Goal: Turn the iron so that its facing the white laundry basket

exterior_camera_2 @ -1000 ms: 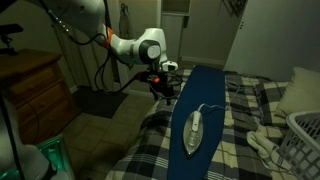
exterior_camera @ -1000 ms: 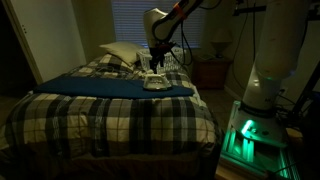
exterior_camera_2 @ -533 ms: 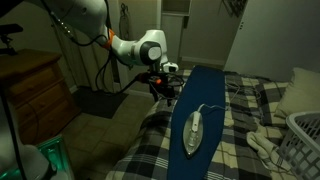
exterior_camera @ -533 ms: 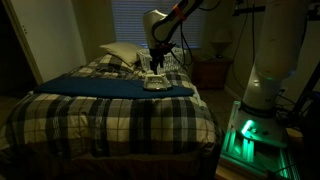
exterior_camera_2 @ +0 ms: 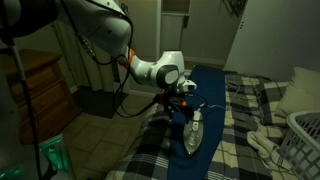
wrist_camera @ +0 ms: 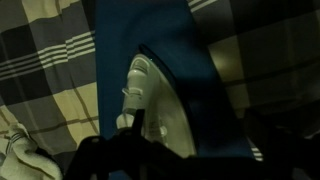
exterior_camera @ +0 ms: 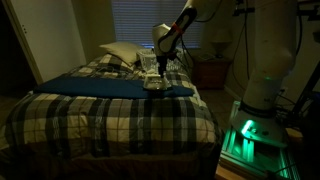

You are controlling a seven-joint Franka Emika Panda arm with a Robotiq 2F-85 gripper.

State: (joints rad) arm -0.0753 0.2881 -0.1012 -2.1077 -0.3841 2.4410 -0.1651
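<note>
One small pale whitish-grey clothes iron (exterior_camera_2: 194, 132) lies at the centre of the frame, on a long dark blue cloth (exterior_camera_2: 213, 98) spread over the checked bed cover (exterior_camera_2: 242, 120). Its long axis follows the cloth. In the wrist view its pointed nose shows toward the top, away from the gripper (exterior_camera_2: 186, 92), which hovers near its rear end. The white plastic lattice laundry basket (exterior_camera_2: 303, 135) stands at the lower right edge, sideways from this axis. The jaws are wide open.

White, rounded arm (exterior_camera_2: 150, 70) — black cables (exterior_camera_2: 120, 95) alongside — ends in dark pincer (exterior_camera_2: 187, 100).
</note>
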